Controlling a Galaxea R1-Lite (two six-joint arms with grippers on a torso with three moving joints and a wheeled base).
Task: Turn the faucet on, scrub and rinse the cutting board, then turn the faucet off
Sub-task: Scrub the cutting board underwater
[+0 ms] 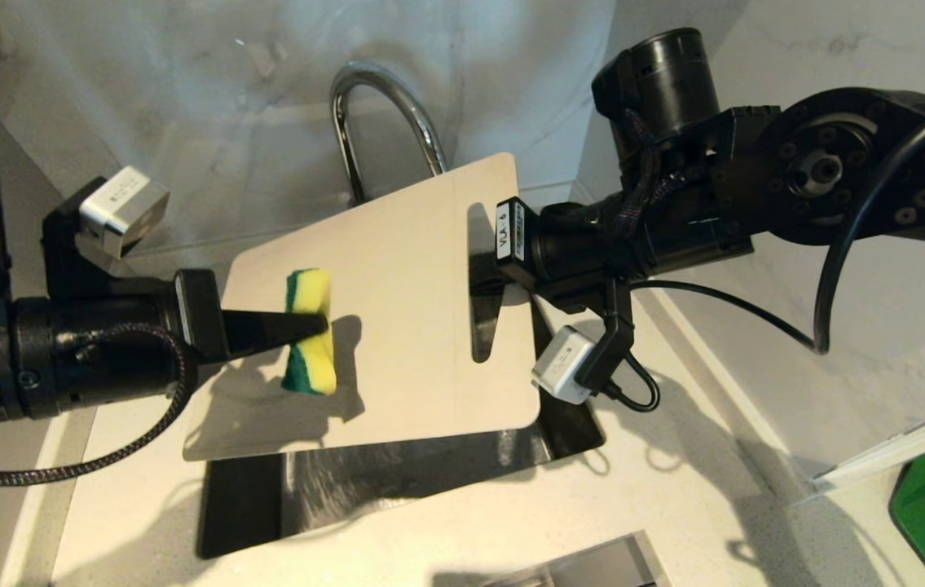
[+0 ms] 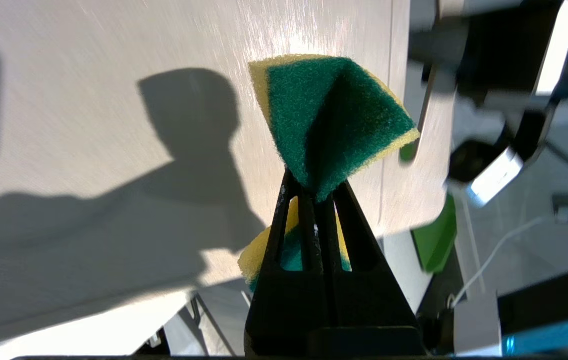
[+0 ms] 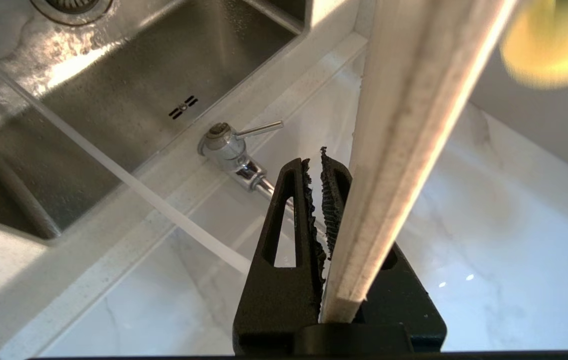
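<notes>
Over the sink [image 1: 397, 481], below the faucet [image 1: 381, 106], the board [image 1: 413, 269] is clamped by the right gripper [image 1: 488, 281], while a sponge [image 1: 309, 330] is pinched in front of its face by the closed left gripper [image 1: 315, 324].

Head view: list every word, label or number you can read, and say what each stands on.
"VLA 6": white sticker on the right arm's wrist, beside the cutting board.
Fine print on the two silver wrist cameras: too small to read.
Nothing else bears text.

Black arms [image 1: 63, 359], braided cables (white cameras [image 1: 121, 209])
</notes>
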